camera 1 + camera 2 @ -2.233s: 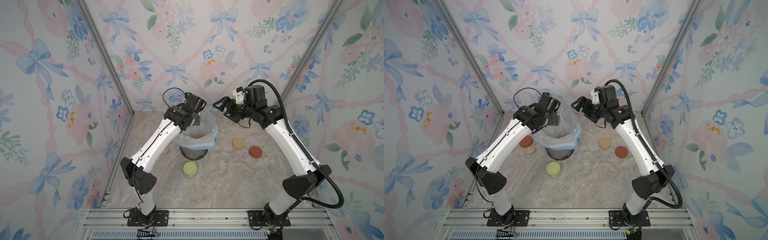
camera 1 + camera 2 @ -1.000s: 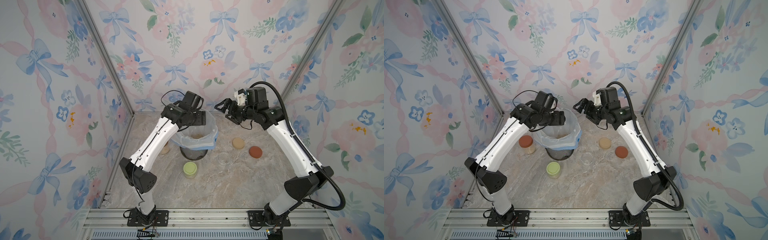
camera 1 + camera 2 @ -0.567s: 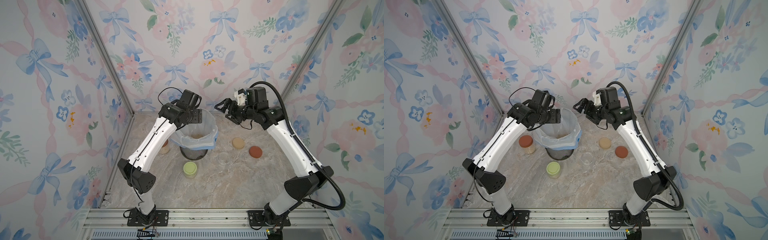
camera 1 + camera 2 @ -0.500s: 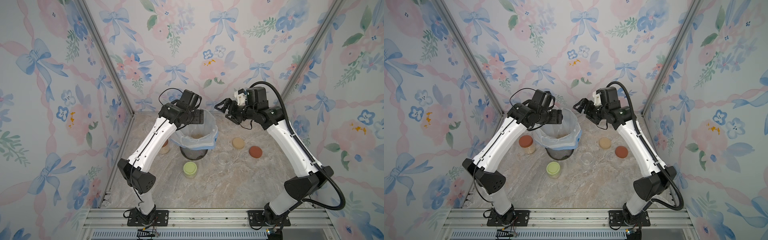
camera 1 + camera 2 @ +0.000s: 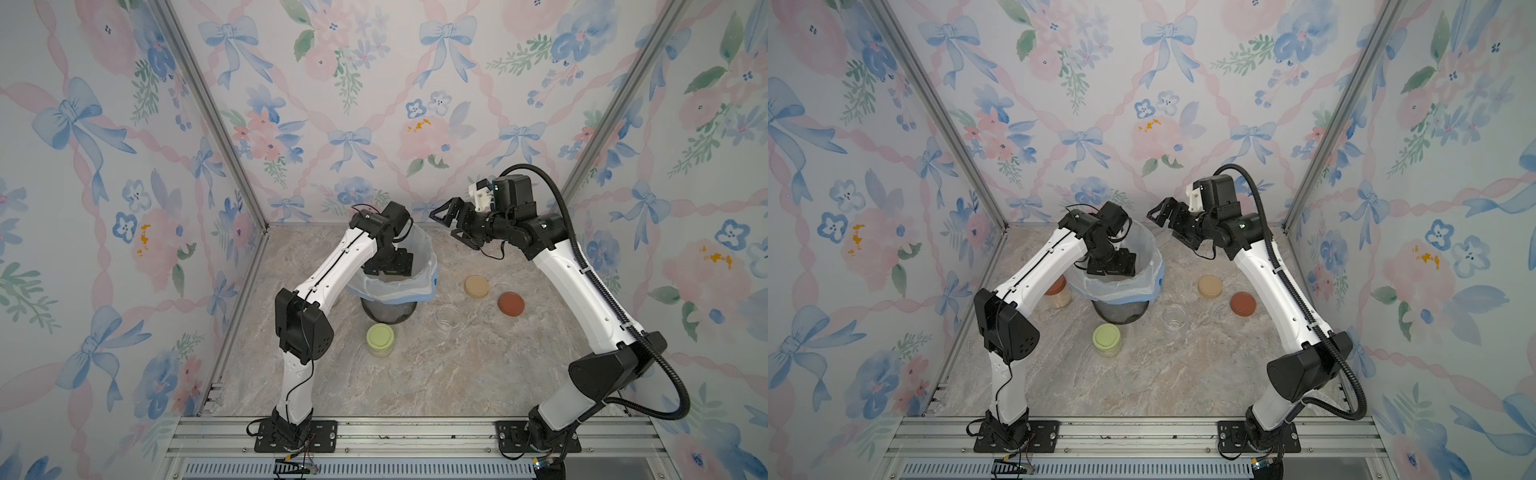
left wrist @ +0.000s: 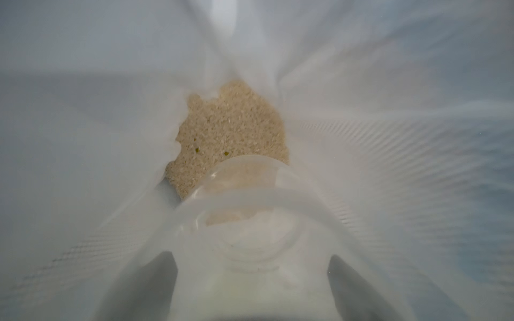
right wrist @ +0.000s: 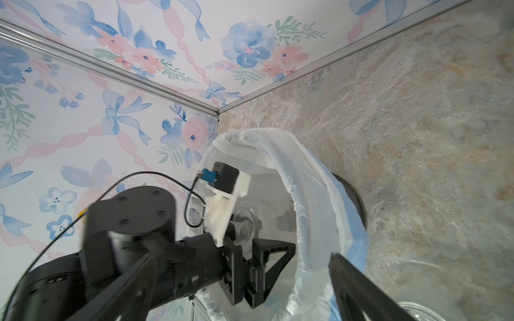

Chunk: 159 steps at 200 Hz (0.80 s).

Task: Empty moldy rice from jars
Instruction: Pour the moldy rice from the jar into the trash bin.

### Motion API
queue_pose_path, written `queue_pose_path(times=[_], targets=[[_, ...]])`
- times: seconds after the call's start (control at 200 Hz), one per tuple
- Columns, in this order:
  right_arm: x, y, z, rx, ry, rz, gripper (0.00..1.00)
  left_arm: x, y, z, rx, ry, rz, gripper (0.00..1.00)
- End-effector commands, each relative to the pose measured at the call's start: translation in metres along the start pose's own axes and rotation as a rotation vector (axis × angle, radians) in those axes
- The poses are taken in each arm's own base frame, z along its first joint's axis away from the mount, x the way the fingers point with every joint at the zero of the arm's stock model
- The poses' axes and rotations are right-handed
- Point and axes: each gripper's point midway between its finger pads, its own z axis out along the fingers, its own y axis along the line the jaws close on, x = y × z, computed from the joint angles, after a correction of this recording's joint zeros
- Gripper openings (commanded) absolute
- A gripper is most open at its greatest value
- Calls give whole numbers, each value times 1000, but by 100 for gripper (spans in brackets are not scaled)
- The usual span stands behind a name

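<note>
1. The left gripper (image 6: 253,271) is closed on a clear glass jar (image 6: 244,200), held mouth down inside the white liner (image 6: 389,139) of the mesh bin (image 5: 388,311)
2. The moldy rice (image 6: 230,127) lies heaped at the liner's bottom, below the jar's mouth and apart from the fingers
3. The right gripper (image 5: 451,227) hangs with jaws wide and empty, beside the bin's rim
4. A green-lidded jar (image 5: 380,338) and a lidless jar (image 5: 448,317) stand near the bin

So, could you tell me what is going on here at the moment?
The left claw holds an open glass jar tipped into the lined bin, mouth toward the moldy rice lying inside. The right claw hangs open near the bin, holding nothing. On the table stand an empty jar, a beige lid, a rust-red lid, a green-lidded jar and a rust-lidded jar.
</note>
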Motion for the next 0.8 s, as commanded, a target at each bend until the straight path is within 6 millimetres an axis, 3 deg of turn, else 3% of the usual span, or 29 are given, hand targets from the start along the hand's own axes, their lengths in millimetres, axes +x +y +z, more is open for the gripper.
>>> queue_pose_path(times=[0.0, 0.125, 0.205, 0.345, 0.79], targets=[[-3, 5, -12, -20, -18, -9, 97, -14, -12, -34, 72, -73, -1, 0], [-3, 3, -14, -18, -19, -7, 97, -32, -17, -62, 178, -132, -60, 0], [-4, 4, -14, -21, -21, -8, 97, -44, -22, -82, 363, -122, -148, 0], [-5, 5, -14, -25, -26, -10, 97, -63, -18, -116, 498, -184, -208, 0], [-3, 12, -9, -55, 10, 88, 97, -73, -9, -133, 468, -303, -176, 0]])
